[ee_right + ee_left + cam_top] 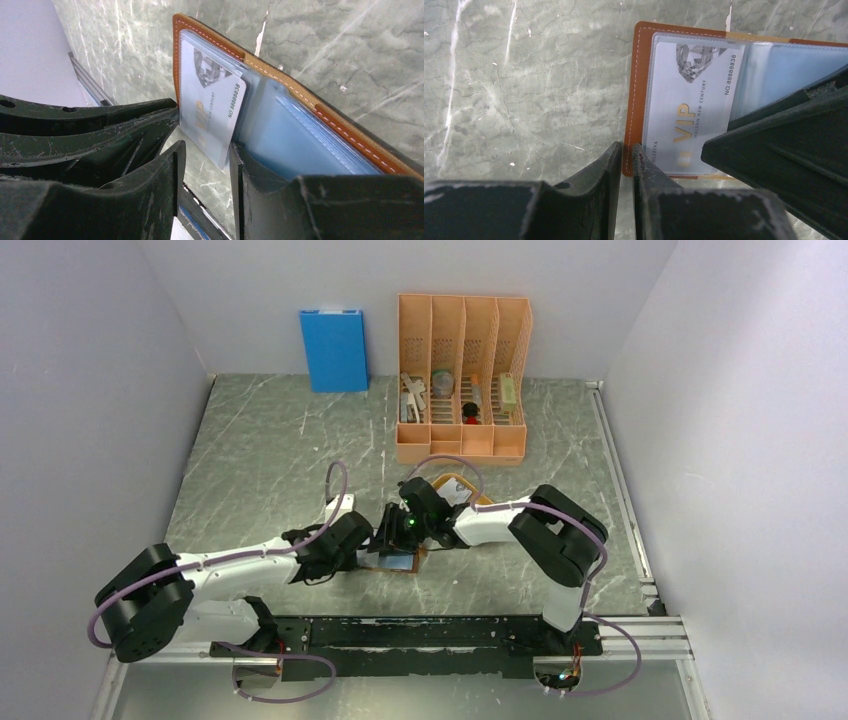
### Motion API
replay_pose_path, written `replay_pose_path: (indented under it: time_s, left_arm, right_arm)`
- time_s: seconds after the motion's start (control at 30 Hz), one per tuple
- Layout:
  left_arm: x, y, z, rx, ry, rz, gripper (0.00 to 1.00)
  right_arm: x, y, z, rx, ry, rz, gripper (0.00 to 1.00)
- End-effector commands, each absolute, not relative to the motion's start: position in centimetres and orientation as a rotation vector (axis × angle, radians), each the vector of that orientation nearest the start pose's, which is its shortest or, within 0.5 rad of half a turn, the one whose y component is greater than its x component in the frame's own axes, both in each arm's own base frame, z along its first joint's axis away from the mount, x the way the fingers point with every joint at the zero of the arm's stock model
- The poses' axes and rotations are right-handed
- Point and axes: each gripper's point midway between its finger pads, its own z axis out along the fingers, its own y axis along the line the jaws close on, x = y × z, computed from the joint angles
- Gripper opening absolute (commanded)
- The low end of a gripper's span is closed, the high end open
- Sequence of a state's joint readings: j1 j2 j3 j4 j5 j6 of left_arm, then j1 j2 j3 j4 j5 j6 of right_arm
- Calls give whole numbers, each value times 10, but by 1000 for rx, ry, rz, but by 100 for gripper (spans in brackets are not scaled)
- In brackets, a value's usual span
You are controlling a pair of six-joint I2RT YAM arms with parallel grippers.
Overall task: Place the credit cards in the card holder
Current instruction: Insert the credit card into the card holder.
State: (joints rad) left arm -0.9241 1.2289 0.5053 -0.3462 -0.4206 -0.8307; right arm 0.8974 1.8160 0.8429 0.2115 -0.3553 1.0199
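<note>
The card holder (636, 75) is being hemmed in by the left gripper (626, 148) and right gripper (206, 150); passage behind is being narrowed by the orange organizer (462, 445)

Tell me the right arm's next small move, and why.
Probably nudge the VIP card deeper into its sleeve with the right fingers: they stand open around its corner, which pokes out of the sleeve, while the left fingers pinch the card holder by its edge.

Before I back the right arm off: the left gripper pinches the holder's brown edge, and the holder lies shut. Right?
No. The holder lies open, its clear sleeves up with a VIP card showing; the left wrist view shows it. The left gripper does pinch its brown edge.
</note>
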Motion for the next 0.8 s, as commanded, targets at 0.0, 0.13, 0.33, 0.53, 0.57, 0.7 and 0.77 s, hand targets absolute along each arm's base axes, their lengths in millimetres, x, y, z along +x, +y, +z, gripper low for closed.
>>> replay_pose_path:
  time_s: [0.0,0.13,0.33,0.53,0.57,0.7,0.77]
  left_arm:
    - [180,-178,15,-26,2518,-210,20]
    - [182,-174,20,-39,2506,-190,22]
    - [187,-167,40,-76,2459,-173,31]
    - [193,-167,73,-99,2399,-209,48]
    - [193,-167,78,-102,2392,-217,50]
    - [193,-166,101,-105,2350,-268,52]
    - [191,-167,111,-79,2322,-321,51]
  right_arm:
    - [187,401,39,-129,2667,1292,41]
    - [188,400,42,-147,2672,1277,41]
    - [197,385,59,-157,2654,1143,50]
    - [208,369,89,-175,2626,1044,60]
    - [211,366,98,-177,2607,1018,60]
    - [243,320,142,-81,2432,766,59]
    - [262,280,157,58,2322,676,59]
